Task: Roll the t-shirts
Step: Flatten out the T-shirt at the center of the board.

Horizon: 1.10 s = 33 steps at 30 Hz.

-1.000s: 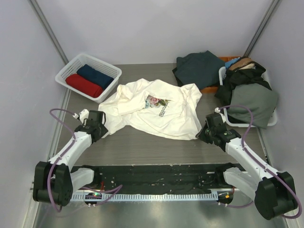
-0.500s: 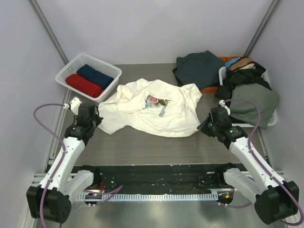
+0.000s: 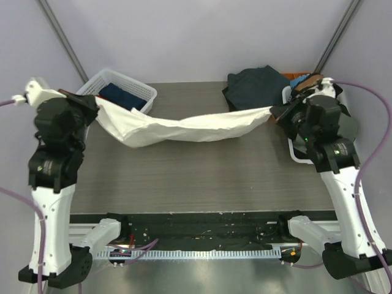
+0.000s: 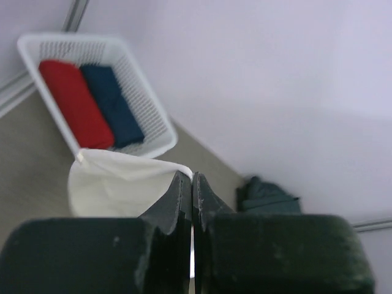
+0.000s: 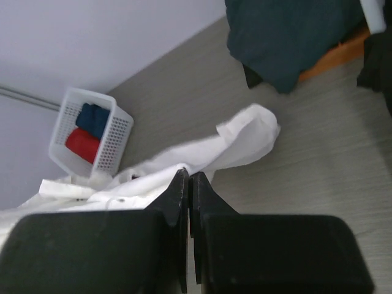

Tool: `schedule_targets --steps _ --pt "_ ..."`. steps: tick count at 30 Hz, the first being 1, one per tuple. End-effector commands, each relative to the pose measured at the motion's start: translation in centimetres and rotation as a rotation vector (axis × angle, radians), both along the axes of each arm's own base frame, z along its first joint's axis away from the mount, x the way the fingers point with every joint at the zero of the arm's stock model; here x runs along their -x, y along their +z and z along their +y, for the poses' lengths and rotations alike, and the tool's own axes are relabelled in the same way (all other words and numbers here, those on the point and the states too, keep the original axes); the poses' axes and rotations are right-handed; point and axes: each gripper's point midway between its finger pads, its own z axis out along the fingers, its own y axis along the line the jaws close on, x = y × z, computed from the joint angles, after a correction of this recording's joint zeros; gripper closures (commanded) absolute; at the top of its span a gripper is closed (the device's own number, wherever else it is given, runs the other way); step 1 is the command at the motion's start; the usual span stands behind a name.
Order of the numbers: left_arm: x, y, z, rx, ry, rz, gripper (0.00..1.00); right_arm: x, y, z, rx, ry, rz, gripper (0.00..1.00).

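The cream-white t-shirt (image 3: pixel 184 128) hangs in the air above the table, stretched into a sagging band between both arms. My left gripper (image 3: pixel 92 101) is shut on its left end, raised in front of the white lattice basket. My right gripper (image 3: pixel 274 113) is shut on its right end. In the left wrist view the jaws (image 4: pixel 192 177) pinch the white cloth's edge (image 4: pixel 116 184). The right wrist view shows the jaws (image 5: pixel 188 174) closed on the cloth (image 5: pixel 239 138), which trails down toward the table. The print is hidden in the folds.
The white lattice basket (image 3: pixel 144 92) at back left holds a rolled red t-shirt (image 4: pixel 73 104) and a rolled navy one (image 4: pixel 110 104). A dark teal garment (image 3: pixel 254 82) lies at the back right, beside a second basket (image 3: pixel 286 95) piled with clothes behind my right arm.
My left gripper closed on the shirt's left edge. Both arms then rose and drew apart, lifting the shirt off the table and pulling it into a band.
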Motion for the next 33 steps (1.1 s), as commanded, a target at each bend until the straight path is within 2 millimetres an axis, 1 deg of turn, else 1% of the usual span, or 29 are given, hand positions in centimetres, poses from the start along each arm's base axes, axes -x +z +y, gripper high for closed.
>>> schedule_targets --steps 1,2,3,4,5,6,7,9,10,12,13,14,15,17,18,19,20,21,22,23,24,26,27,28,29,30,31,32,33 --pt "6.3 10.5 1.4 -0.029 0.003 -0.236 1.0 4.5 9.5 -2.0 0.016 -0.034 -0.218 0.99" --pt "7.2 11.5 1.3 -0.032 -0.01 -0.255 1.0 5.6 10.3 -2.1 0.016 -0.029 -0.229 0.99" --pt "8.0 12.5 1.1 -0.03 -0.025 -0.279 1.0 7.1 12.7 -2.2 0.003 -0.015 -0.288 0.99" --pt "9.7 14.9 1.0 -0.021 -0.043 -0.348 1.0 8.1 13.2 -2.1 0.001 -0.003 -0.292 0.99" --pt "10.0 15.4 0.9 -0.019 -0.055 -0.355 1.0 8.6 13.7 -2.0 -0.001 0.013 -0.301 0.99" --pt "10.6 16.2 0.7 -0.015 -0.065 -0.38 1.0 9.7 15.3 -1.5 -0.014 0.05 -0.335 0.99" --pt "10.9 16.8 0.6 -0.01 -0.076 -0.4 1.0 10.1 15.5 -1.6 -0.008 0.049 -0.332 0.99" --pt "11.0 17.9 0.4 0.002 -0.085 -0.433 1.0 11.3 17.0 -1.3 -0.017 0.082 -0.367 0.99" --pt "10.6 18.1 0.2 0.008 -0.091 -0.437 1.0 11.3 17.1 -1.4 -0.006 0.08 -0.366 0.99" --pt "8.7 18.1 -0.8 0.022 -0.127 -0.446 1.0 11.3 17.8 -1.6 0.006 0.076 -0.375 0.99" --pt "7.7 17.8 -1.3 0.036 -0.145 -0.444 1.0 10.2 17.3 -1.4 0.016 0.073 -0.348 0.99" --pt "6.9 18.5 -2.0 0.047 -0.181 -0.48 1.0 9.4 16.8 -1.3 0.027 0.076 -0.328 0.99" --pt "4.1 16.5 -2.7 0.052 -0.194 -0.425 1.0 8.3 15.5 -1.1 0.035 0.078 -0.287 0.99" --pt "1.3 15.6 -3.4 0.08 -0.208 -0.416 1.0 5.4 14.1 -1.1 0.045 0.043 -0.24 0.99" --pt "-0.7 13.8 -4.1 0.083 -0.224 -0.373 1.0 4.0 12.8 -0.8 0.045 0.042 -0.207 0.99" --pt "-3.1 12.6 -4.7 0.083 -0.237 -0.335 1.0 2.8 12.9 -0.7 0.039 0.036 -0.217 0.99" --pt "-4.3 12.4 -4.9 0.085 -0.24 -0.332 1.0 0.8 11.8 -0.4 0.046 0.026 -0.178 0.99" --pt "-5.2 12.4 -5.0 0.081 -0.24 -0.326 1.0 0.0 12.8 -0.5 0.046 0.016 -0.196 0.99" --pt "-6.9 12.7 -5.3 0.078 -0.24 -0.322 1.0 -1.0 13.3 -0.6 0.051 0.006 -0.198 0.99" --pt "-7.6 13.7 -5.3 0.071 -0.241 -0.351 1.0 -2.1 13.7 -0.8 0.049 -0.006 -0.197 0.99" --pt "-8.4 14.3 -5.4 0.072 -0.24 -0.369 1.0 -4.0 15.2 -1.5 0.028 -0.03 -0.215 0.99" --pt "-9.8 17.5 -5.8 0.08 -0.249 -0.464 1.0 -6.2 16.6 -2.5 -0.021 -0.031 -0.228 0.99" --pt "-10.1 18.9 -6.0 0.099 -0.256 -0.51 1.0 -8.0 17.9 -1.8 -0.067 0.042 -0.247 0.99" --pt "-10.1 20.4 -6.3 0.106 -0.273 -0.553 1.0 -8.9 19.1 -4.7 -0.127 -0.013 -0.264 0.99" --pt "-10.6 23.0 -6.4 0.112 -0.281 -0.621 1.0 -9.5 20.0 -5.2 -0.16 0.01 -0.283 0.99" --pt "-10.5 24.3 -6.4 0.127 -0.286 -0.656 1.0 -10.6 21.5 -5.1 -0.201 0.068 -0.313 0.99" --pt "-11.0 25.0 -6.5 0.132 -0.294 -0.673 1.0 -10.9 23.0 -7.0 -0.258 0.051 -0.351 0.99" --pt "-10.4 27.3 -6.8 0.131 -0.325 -0.741 1.0 -11.1 24.0 -7.2 -0.296 0.079 -0.38 0.99" --pt "-10.5 27.8 -6.5 0.143 -0.327 -0.76 1.0 -11.4 24.7 -7.9 -0.327 0.099 -0.402 0.99"
